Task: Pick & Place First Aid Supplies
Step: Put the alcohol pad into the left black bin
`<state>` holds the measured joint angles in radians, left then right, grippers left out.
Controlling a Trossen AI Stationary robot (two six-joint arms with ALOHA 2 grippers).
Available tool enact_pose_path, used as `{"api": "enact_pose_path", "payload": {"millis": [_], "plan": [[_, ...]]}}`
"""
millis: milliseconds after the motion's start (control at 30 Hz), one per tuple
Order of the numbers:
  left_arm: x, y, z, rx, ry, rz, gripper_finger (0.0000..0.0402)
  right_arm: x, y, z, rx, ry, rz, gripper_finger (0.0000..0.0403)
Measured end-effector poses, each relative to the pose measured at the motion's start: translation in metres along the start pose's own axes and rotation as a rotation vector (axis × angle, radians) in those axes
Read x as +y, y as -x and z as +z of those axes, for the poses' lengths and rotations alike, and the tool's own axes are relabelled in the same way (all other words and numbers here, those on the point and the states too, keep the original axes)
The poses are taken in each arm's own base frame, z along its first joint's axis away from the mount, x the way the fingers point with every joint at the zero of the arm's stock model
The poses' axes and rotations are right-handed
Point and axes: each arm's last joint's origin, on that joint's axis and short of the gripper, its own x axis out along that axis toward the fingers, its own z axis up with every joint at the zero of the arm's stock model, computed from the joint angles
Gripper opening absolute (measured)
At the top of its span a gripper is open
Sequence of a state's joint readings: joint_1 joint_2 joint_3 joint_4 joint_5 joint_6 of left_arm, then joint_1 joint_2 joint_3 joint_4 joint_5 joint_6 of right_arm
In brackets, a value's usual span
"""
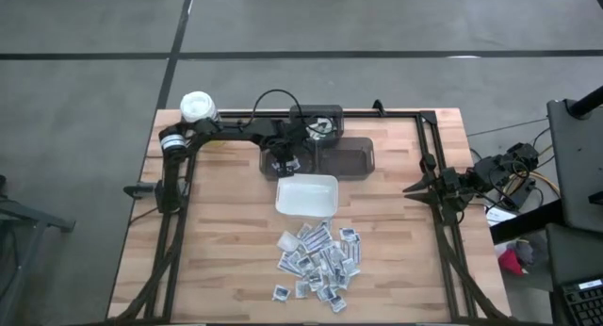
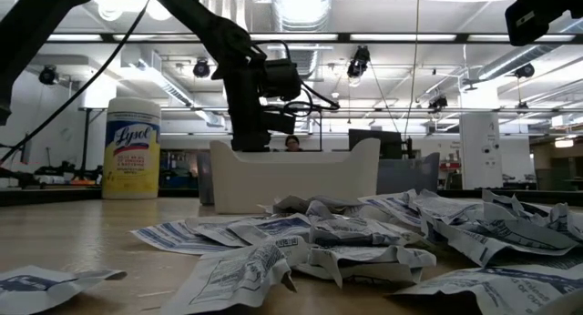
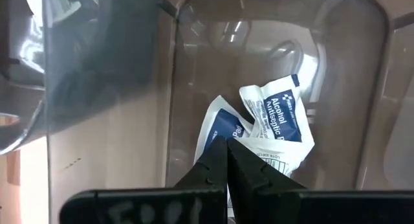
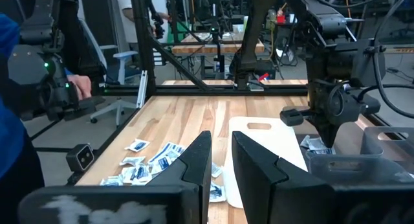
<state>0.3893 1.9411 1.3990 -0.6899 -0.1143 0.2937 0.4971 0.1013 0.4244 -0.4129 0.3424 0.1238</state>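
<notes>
The first aid supplies, several small white packets with blue print [image 1: 318,260], lie heaped on the table's near half, in front of a white dish [image 1: 306,195]. My left gripper [image 1: 283,162] points steeply down into the left part of a dark clear bin [image 1: 349,158] just beyond the dish. It is shut on crumpled packets [image 3: 275,123] close over the bin's floor. My right gripper [image 4: 220,160] waits level at the table's right edge [image 1: 420,187], its fingers a little apart with nothing between them. My left gripper pinches a crumpled white and blue packet by its near edge [image 3: 218,134] between its two shut fingertips, coming from above. A second packet, printed as an alcohol wipe [image 3: 279,114], fans out beside it. Whether that one is also pinched, I cannot tell.
A yellow canister with a white lid [image 1: 197,106] stands at the table's far left corner. Another dark bin sits behind the clear bin. A person [image 4: 26,88] is beyond the table's left side.
</notes>
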Motion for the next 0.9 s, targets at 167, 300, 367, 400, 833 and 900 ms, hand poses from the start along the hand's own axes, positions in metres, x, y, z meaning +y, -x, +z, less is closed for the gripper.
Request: {"api": "enact_pose_path", "payload": {"millis": [167, 300, 367, 400, 833, 900], "plan": [[0.000, 0.001, 0.001, -0.006, 0.022, -0.024, 0.0001, 0.000, 0.000, 0.000, 0.000, 0.000, 0.000, 0.0059], [0.001, 0.005, 0.006, -0.026, 0.044, -0.028, 0.0022, 0.000, 0.000, 0.000, 0.000, 0.000, 0.000, 0.0059], [0.003, 0.008, 0.009, -0.036, 0.052, -0.026, 0.0046, 0.000, 0.000, 0.000, 0.000, 0.000, 0.000, 0.0059], [0.003, 0.010, 0.010, -0.039, 0.055, -0.025, 0.0060, 0.000, 0.000, 0.000, 0.000, 0.000, 0.000, 0.0059], [0.013, 0.061, 0.024, 0.070, 0.121, -0.003, 0.0168, 0.000, 0.000, 0.000, 0.000, 0.000, 0.000, 0.0059], [0.012, 0.073, 0.027, 0.088, 0.176, -0.014, 0.0168, 0.000, 0.000, 0.000, 0.000, 0.000, 0.000, 0.0059]]}}
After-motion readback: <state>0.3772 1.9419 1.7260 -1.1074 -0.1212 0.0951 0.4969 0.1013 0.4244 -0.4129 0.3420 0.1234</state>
